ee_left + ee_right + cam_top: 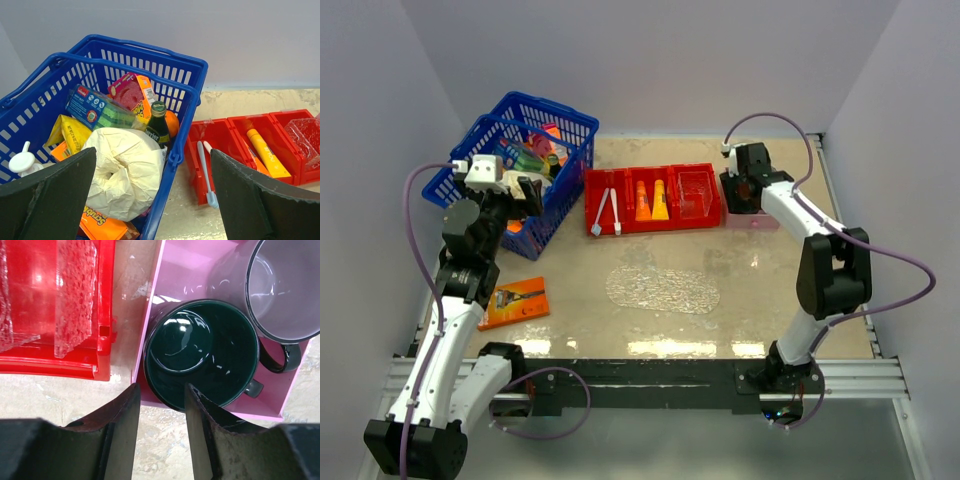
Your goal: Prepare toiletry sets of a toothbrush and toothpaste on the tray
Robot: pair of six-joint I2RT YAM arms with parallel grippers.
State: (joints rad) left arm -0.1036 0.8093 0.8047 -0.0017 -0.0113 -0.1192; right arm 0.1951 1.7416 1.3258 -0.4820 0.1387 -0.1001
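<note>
The two short white toothbrushes lie side by side in the left compartment of a red three-compartment plastic bin. The small orange tapered tube and the yellow-orange one lie in the middle compartment. None of them is on the clear, bumpy oval plastic tray, which sits flat on the table in front of the bin, well apart from both arms. The left gripper hangs over a blue plastic shopping basket full of groceries with its jaws spread wide and nothing between them; the toothbrushes lie to its right, beyond the basket wall. The right gripper is at a pink square box just to the right of the bin, on the far side of it from the toothbrushes. Its jaws are partly narrowed and straddle the near rim of a dark green glossy mug in the box, with a gap showing between them. An orange flat razor pack lies near the left arm.
</note>
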